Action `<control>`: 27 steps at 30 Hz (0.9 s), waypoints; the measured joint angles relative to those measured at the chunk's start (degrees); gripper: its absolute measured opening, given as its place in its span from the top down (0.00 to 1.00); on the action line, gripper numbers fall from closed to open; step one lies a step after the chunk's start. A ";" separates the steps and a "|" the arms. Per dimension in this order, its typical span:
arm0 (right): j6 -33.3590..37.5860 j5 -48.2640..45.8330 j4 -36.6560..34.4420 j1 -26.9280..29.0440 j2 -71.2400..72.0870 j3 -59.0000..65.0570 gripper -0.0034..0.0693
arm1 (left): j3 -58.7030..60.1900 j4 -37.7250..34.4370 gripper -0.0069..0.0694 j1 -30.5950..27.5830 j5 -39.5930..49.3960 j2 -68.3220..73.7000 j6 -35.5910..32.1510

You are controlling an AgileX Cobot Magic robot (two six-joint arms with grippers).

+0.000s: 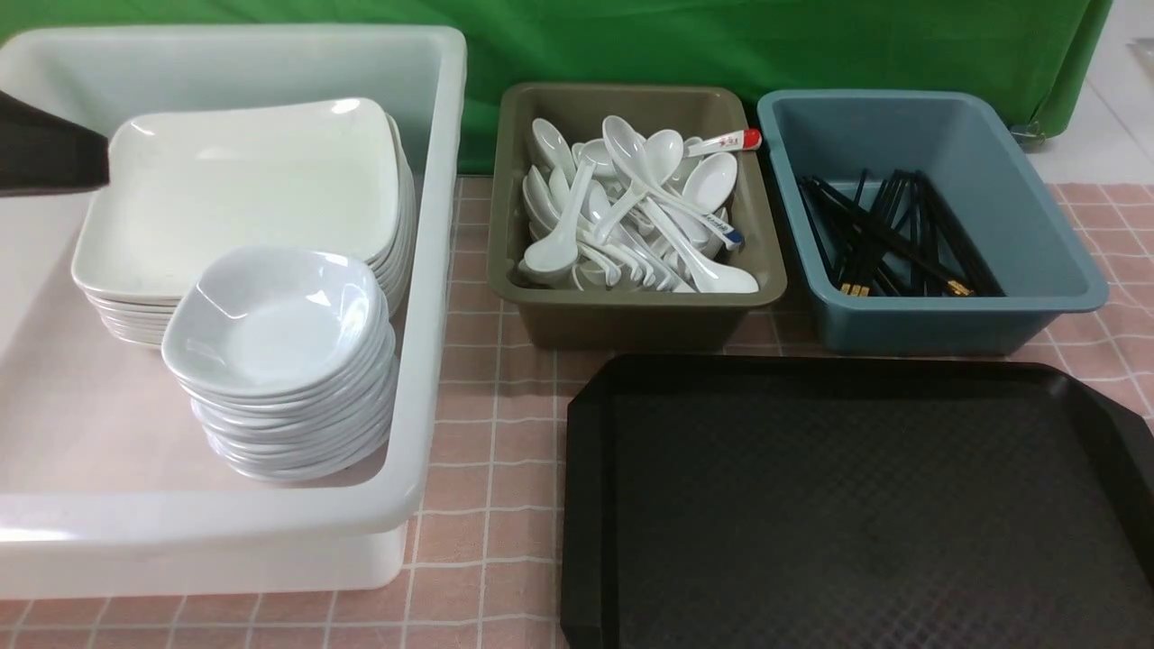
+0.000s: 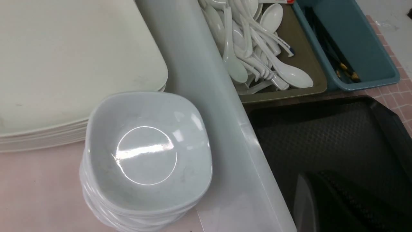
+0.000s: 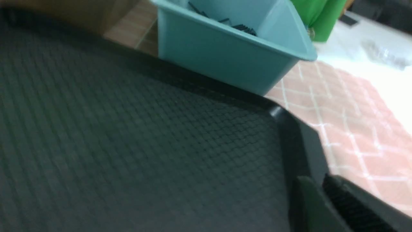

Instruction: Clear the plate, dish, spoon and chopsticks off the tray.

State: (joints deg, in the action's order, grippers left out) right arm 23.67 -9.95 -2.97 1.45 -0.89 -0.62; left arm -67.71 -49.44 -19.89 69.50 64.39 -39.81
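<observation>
bright overhead light, blurred right-wrist view

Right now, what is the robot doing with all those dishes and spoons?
It's tidying up, and nothing is being held. The black tray shows nothing on it. Square plates and small dishes sit stacked in the white tub, soup spoons fill the olive tub, and chopsticks lie in the blue tub.

Tray [image 1: 856, 505]: black, diamond texture. Tubs: white [image 1: 433, 270], olive [image 1: 631, 315], blue [image 1: 947, 324]. Cloth [image 1: 491, 451]: pink, white grid. Backdrop [image 1: 721, 45]: green.
</observation>
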 joint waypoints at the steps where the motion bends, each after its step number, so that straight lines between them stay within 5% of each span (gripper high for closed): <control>1: -0.43 0.00 0.00 0.00 0.00 0.00 0.78 | 0.00 0.15 0.91 0.00 0.00 -0.34 0.11; 9: -12.48 -0.48 0.00 0.00 0.00 0.00 0.77 | 0.00 2.52 0.91 0.00 0.13 -5.42 0.57; 27: -14.38 -0.30 0.17 0.00 0.00 0.00 0.70 | 0.00 10.09 0.91 0.00 0.39 -11.41 3.53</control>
State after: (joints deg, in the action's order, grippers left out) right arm 9.29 -10.25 -2.80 1.45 -0.89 -0.62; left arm -67.71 -39.35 -19.89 69.89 52.98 -36.28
